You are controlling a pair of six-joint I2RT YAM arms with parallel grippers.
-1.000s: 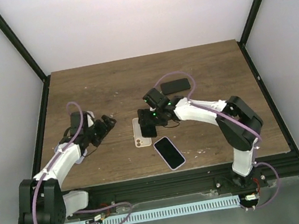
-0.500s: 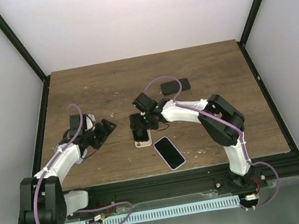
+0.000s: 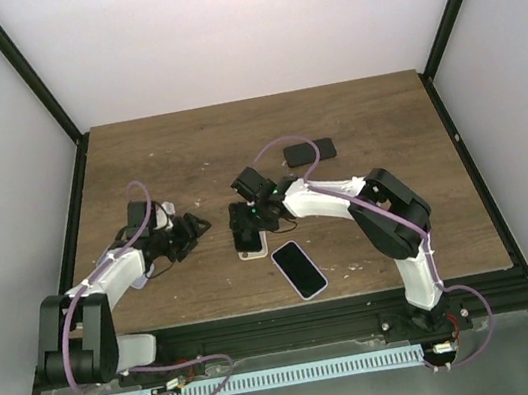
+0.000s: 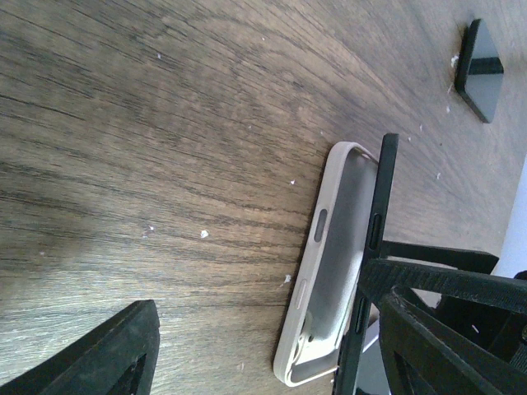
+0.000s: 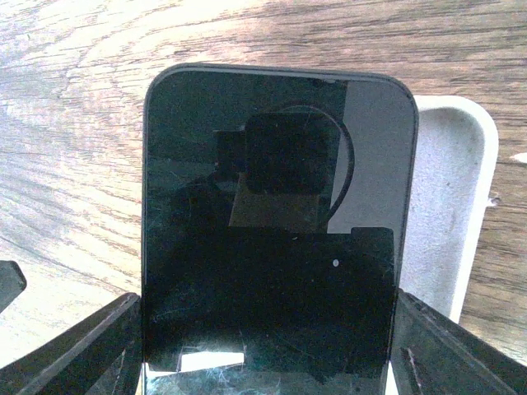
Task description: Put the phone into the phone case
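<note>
The black phone is held in my right gripper, which is shut on its sides. It fills the right wrist view, tilted over the open white phone case. The case lies on the table just below the gripper. In the left wrist view the case lies flat with the phone's edge standing along its far side. My left gripper is open and empty, a short way left of the case, with the case between its fingers' line of sight.
A second phone with a pale rim lies screen up near the table's front edge. A dark flat object lies behind the right arm and also shows in the left wrist view. The wooden table has black rails at its sides.
My right gripper has carried the black phone left and down onto the white case. My left gripper has moved a little to the right, closer to the case.
</note>
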